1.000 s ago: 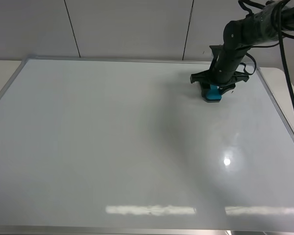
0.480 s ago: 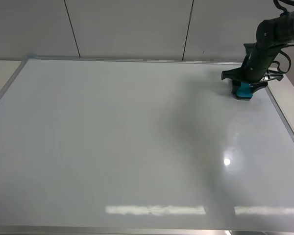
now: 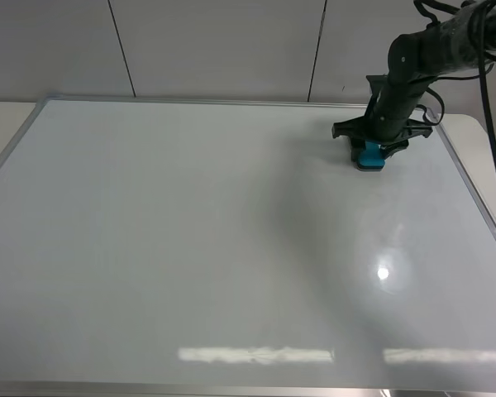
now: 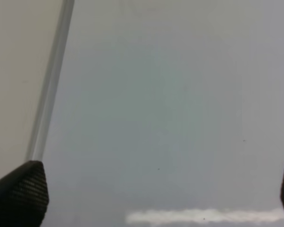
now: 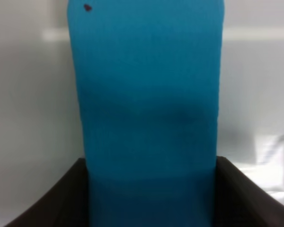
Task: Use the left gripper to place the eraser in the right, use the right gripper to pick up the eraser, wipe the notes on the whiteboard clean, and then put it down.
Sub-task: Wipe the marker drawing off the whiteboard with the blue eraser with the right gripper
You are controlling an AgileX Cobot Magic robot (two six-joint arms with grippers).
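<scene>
Nearest the camera, only bands of reflected light are seen on the large glossy white whiteboard with its thin silver-grey frame. No marker notes can be made out on its surface in any view. The left gripper is shown by its wrist view over a bare stretch of board, beside the frame rail and the pale beige counter. Its black ribbed fingers are held wide apart with nothing between them.

Farther back, near the far right corner, the small teal-blue rounded eraser block appears to be set against the board under the black, cable-draped right gripper. In the right wrist view the block is seen clamped between two dark fingers, one on each long side, with most of its length projecting beyond the fingertips.

Wiping is judged to be the step in hand, probably close to its end, since the board looks clean. For it to be done well, the felt underside should be kept flat and evenly pressed, the strokes overlapped, and the nearby frame avoided. For the put-down, the block should be laid flat before the fingers are parted.
</scene>
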